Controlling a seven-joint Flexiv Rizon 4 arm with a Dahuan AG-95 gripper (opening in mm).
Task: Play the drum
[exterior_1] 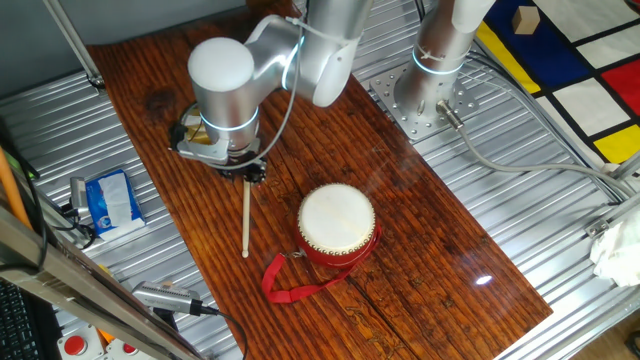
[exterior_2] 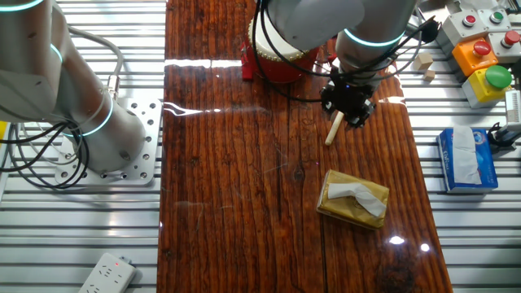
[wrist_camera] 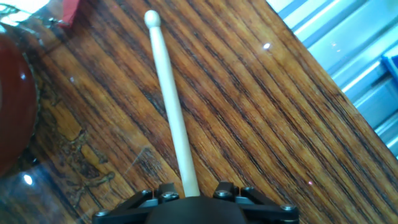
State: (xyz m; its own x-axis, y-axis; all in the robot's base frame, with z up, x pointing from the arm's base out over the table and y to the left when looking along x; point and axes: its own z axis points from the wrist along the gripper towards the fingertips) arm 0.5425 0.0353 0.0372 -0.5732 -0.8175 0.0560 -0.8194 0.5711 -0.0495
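The drum [exterior_1: 338, 223] has a cream-white skin top, a red body and a red ribbon strap [exterior_1: 290, 283]; it stands on the wooden tabletop. Its red edge shows in the other fixed view [exterior_2: 281, 63] and at the left of the hand view [wrist_camera: 12, 106]. A thin pale wooden stick [exterior_1: 246, 220] lies to the drum's left, its rounded tip pointing away from the hand [wrist_camera: 168, 99]. My gripper [exterior_1: 246, 174] is down at the stick's butt end, a finger on each side. Its fingertips are hidden, so I cannot tell whether they grip the stick.
A yellow tissue pack [exterior_2: 352, 199] lies on the wood beyond the gripper. A blue tissue pack [exterior_1: 112, 200] sits on the metal deck. The arm's base [exterior_1: 430, 90] stands at the table's side. A button box [exterior_2: 480, 57] is near a corner.
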